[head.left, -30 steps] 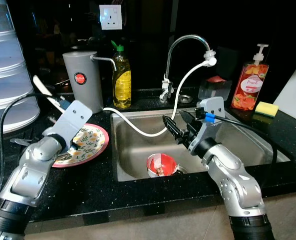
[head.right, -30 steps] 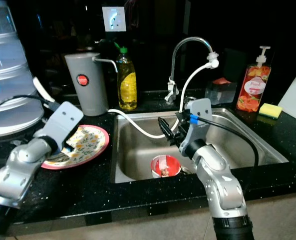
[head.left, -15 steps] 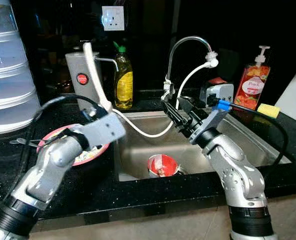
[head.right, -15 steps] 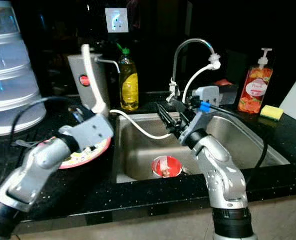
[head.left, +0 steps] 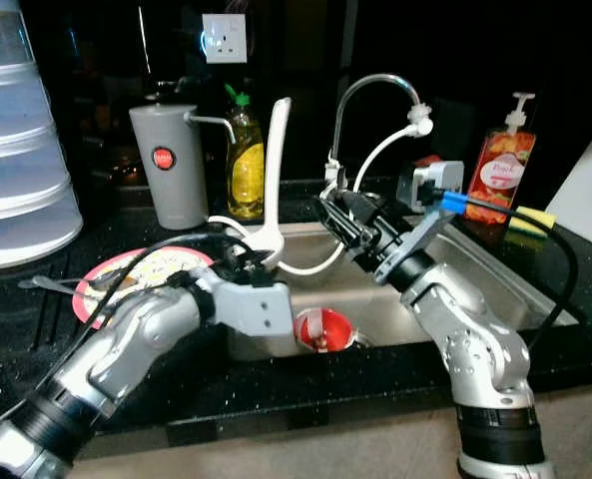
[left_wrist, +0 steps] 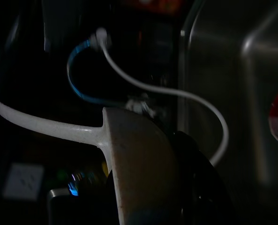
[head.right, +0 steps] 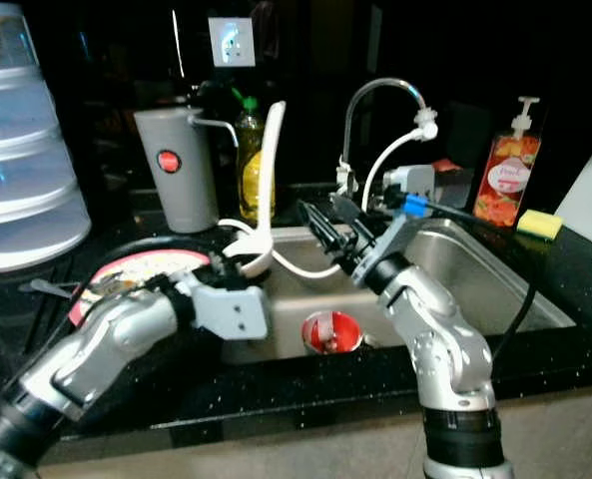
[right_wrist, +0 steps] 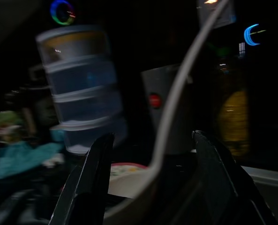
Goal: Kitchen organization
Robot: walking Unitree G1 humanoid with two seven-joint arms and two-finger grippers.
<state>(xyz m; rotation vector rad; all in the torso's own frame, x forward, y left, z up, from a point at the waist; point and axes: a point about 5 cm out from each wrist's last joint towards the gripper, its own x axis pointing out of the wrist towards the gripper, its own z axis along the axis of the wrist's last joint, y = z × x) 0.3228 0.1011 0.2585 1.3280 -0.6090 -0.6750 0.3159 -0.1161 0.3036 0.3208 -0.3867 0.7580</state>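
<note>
Two grippers at the sink's front-left corner, one white ladle between them. Far left: stacked clear containers and a grey kettle on the black counter, then a floral plate by the sink's left rim. Left gripper is clamped on the white ladle at its bowl end, just over the sink's left edge; the left wrist view shows the bowl pressed against a dark finger. Ladle's long axis stands near upright, handle pointing up in front of the yellow dish soap bottle. Right gripper sits just right of the ladle, fingers spread apart, holding nothing, aimed leftward at the handle; right wrist view frames the handle between the two fingers. Looks like a handover, or staging before the ladle goes down. Below: red bowl in the steel sink, white hose off the faucet. Far right: peach soap pump, yellow sponge.
</note>
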